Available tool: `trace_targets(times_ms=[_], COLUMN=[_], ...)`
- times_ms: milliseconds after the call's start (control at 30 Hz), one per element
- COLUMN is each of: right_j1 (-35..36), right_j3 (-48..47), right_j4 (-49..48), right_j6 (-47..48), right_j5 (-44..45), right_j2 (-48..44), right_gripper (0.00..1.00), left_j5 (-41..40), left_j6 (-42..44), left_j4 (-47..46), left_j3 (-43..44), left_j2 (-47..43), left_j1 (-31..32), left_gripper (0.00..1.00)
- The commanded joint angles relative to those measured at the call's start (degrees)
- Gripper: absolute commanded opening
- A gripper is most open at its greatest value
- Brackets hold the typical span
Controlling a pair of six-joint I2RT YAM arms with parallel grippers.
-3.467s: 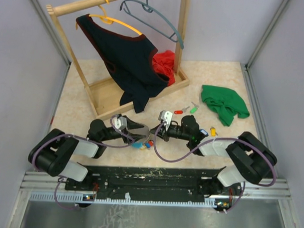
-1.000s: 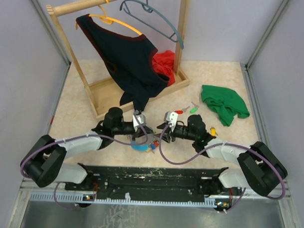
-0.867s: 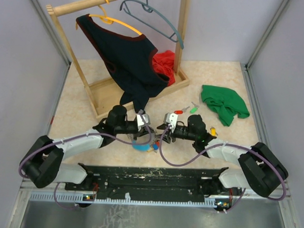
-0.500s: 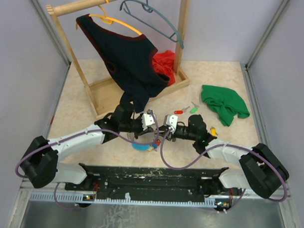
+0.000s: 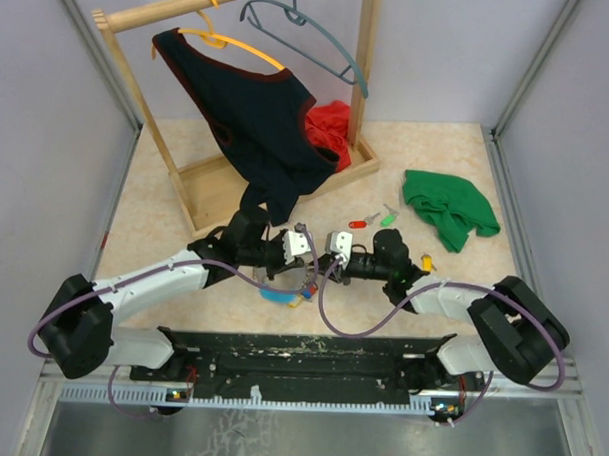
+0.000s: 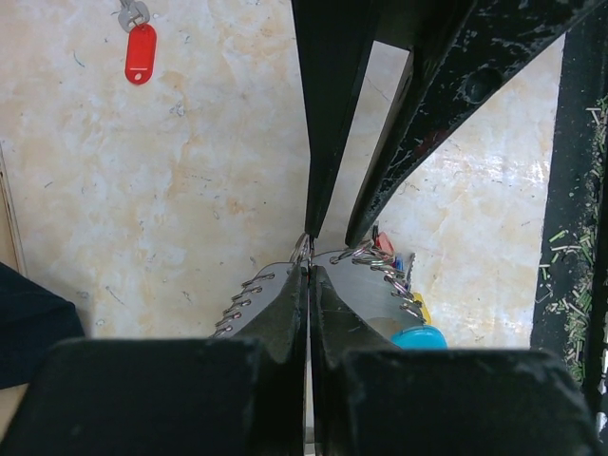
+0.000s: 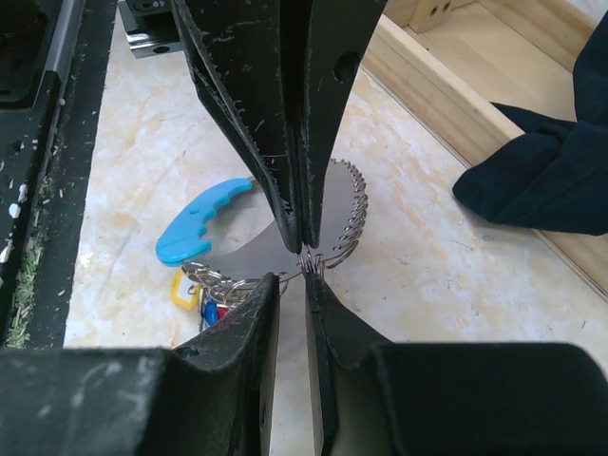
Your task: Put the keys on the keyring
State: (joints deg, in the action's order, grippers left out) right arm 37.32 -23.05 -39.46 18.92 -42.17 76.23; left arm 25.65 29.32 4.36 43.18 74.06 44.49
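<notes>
The keyring lies at the table's near middle, its light-blue handle joined to a flat grey plate edged with wire rings. Small yellow, blue and red keys hang on its rings. My left gripper is shut on the thin wire loop at the plate's end. My right gripper faces it tip to tip. Its jaws stand a narrow gap apart around the same wire. Loose on the table are a red key, a green key and a yellow key.
A wooden clothes rack stands at the back left, with a dark garment on an orange hanger and a grey hanger. Red cloth lies in its base. A green cloth lies at the right.
My left gripper has closed on the keyring's wire end beside the right gripper. The right jaws have widened slightly around the wire.
</notes>
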Motion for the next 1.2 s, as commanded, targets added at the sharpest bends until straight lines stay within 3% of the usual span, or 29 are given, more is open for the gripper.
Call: trace_targets(times_ms=[0,467,867,1167], right_j1=[-0.31,-0.32,-0.32,-0.3], right_j3=[-2.71,-1.3,-2.54,-2.81], right_j4=[-5.63,-8.38,-6.96,-9.05], right_j6=[-0.35,-0.68,-0.2,-0.76], right_j5=[-1.92,1.83,-2.12,-2.61], right_j2=[1.35,0.86,3.89,5.38], right_gripper=[0.18,0.25,0.25,0.09], left_j5=[1.43,0.61,0.96,1.82], left_j6=[0.48,0.12,-0.11,-0.07], left_j4=[-0.63,-0.86,-1.5,-1.79], left_j3=[1.42,1.29,1.04,0.71], left_j2=[-1.01,-1.07,-1.25,-1.51], left_j1=[0.33,0.33,0.33,0.33], left_gripper=[0.0,0.0,0.0,0.0])
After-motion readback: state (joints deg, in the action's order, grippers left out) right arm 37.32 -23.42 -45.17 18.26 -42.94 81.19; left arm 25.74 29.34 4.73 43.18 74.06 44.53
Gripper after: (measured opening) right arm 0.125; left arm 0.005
